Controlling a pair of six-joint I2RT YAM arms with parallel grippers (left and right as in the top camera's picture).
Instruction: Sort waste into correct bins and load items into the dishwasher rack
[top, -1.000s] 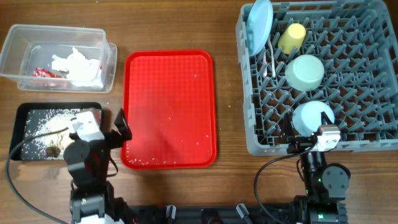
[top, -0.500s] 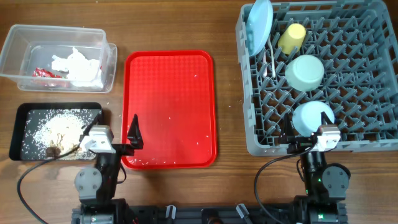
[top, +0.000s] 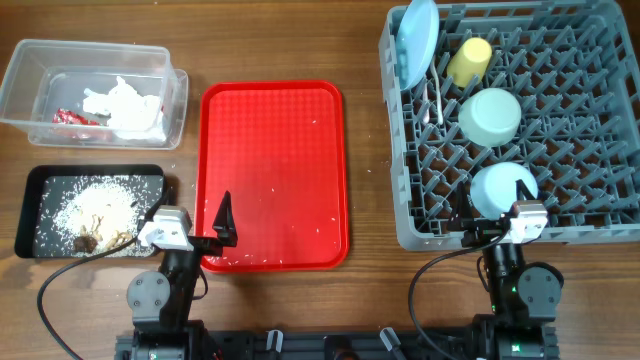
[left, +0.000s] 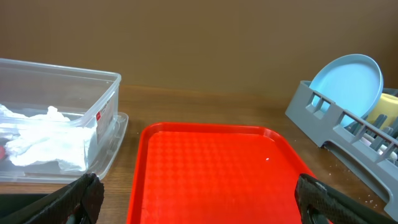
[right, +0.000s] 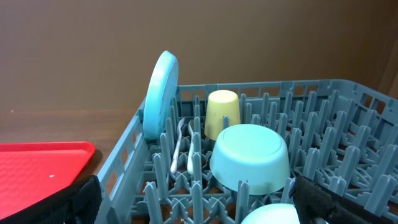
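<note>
At far left, crumpled napkins (top: 125, 108) and a red wrapper (top: 72, 117) are contained in the clear tub (top: 30, 60). Nearer, rice and scraps (top: 95, 215) are spread in the black tray (top: 33, 180). The left gripper (left: 199, 198) is seen spread wide and empty over the red serving tray (top: 275, 150). At right, the plate (top: 415, 45), yellow cup (top: 470, 60), green bowl (top: 490, 115), blue bowl (top: 500, 188) and cutlery (top: 436, 100) are held in the rack (top: 590, 232). The right gripper (right: 199, 202) is spread wide and empty at its near wall.

Open wood strip between red tray (top: 275, 160) and rack (top: 590, 232); upright plate (top: 416, 45) at rack's tray-side corner
</note>
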